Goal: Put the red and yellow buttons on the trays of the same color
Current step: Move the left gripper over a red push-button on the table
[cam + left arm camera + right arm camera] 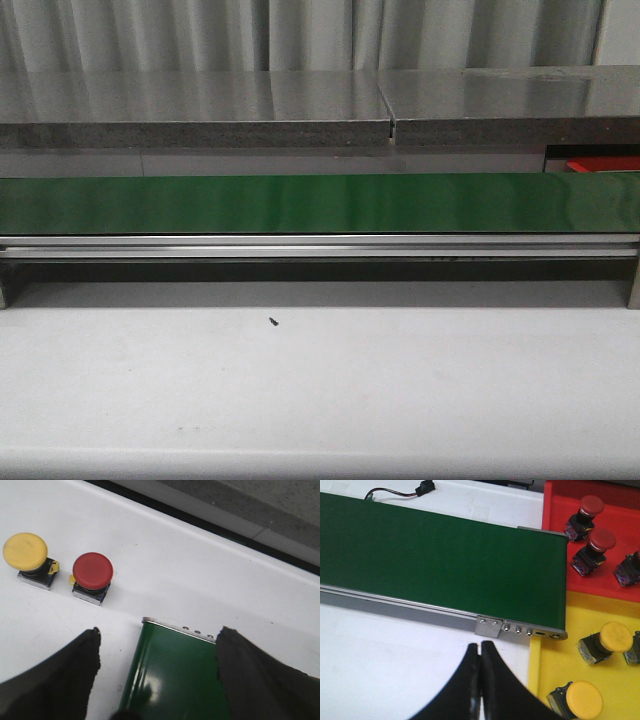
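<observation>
In the left wrist view a yellow button (26, 552) and a red button (92, 571) stand side by side on the white table, apart from my left gripper (157, 635), which hangs open over the end of the green belt (172, 675) with nothing in it. In the right wrist view my right gripper (480, 647) is shut on nothing, over the white table near the belt's end (445, 565). Beside it lie the red tray (555, 510), holding red buttons (592, 542), and the yellow tray (550, 665), holding yellow buttons (612, 636). Neither gripper shows in the front view.
The green conveyor belt (300, 203) runs across the front view on a metal rail (320, 247), with a grey shelf (190, 105) behind it. A small dark speck (272, 321) lies on the white table. A black cable connector (424, 487) lies beyond the belt.
</observation>
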### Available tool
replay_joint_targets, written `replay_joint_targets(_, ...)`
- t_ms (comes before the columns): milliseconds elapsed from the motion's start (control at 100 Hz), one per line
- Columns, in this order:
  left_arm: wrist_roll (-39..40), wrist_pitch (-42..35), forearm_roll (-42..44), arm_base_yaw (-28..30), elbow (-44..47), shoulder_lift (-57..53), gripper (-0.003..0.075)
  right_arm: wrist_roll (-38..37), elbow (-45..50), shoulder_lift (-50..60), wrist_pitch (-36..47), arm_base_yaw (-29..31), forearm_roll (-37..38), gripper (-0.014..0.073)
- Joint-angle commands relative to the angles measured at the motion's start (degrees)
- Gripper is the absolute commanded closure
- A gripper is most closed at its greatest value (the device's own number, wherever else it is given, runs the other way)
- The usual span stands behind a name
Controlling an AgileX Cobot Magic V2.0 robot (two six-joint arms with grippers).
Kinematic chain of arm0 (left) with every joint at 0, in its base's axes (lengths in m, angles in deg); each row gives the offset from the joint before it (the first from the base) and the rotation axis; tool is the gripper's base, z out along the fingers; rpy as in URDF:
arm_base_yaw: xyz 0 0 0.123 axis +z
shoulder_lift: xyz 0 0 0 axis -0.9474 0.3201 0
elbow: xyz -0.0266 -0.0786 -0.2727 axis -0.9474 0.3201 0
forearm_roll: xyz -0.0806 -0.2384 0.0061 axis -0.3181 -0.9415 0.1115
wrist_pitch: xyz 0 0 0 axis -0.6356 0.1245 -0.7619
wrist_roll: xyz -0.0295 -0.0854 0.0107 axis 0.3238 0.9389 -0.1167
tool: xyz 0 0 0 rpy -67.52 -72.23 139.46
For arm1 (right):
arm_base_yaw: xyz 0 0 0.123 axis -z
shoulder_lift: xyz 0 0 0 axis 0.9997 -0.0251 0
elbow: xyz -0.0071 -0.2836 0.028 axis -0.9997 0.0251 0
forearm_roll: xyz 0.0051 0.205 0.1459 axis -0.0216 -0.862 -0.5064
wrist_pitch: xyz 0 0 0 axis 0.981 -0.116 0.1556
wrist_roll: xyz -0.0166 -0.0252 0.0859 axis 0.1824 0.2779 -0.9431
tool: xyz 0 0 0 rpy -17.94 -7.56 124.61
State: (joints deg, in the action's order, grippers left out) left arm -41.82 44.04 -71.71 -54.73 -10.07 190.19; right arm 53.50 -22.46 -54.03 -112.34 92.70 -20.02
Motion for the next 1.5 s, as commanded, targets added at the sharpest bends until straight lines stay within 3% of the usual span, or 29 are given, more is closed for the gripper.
replay_joint_targets(0, 0.75, -3.16, -1.05, 0.24, -3.48, -1.32, 0.0257, 0.61, -1.29, 0.44, 3.37, -0.03, -0.24, 0.0710)
replay_joint_targets(240, 0.75, -8.04, 0.34, 0.36, -3.48, 1.09, 0.0257, 0.61, -1.29, 0.44, 3.35, -0.03, -0.24, 0.0710)
replay_joint_targets(930, 8.21, -2.89, 8.15, 0.36, -17.81, 16.81, 0.0257, 0.61, -1.29, 0.44, 3.35, -0.03, -0.24, 0.0710)
replay_joint_targets(1490, 8.21, -4.00, 8.87, 0.36, -23.50, 23.58, 0.0257, 0.61, -1.29, 0.44, 3.35, -0.03, -0.24, 0.0710)
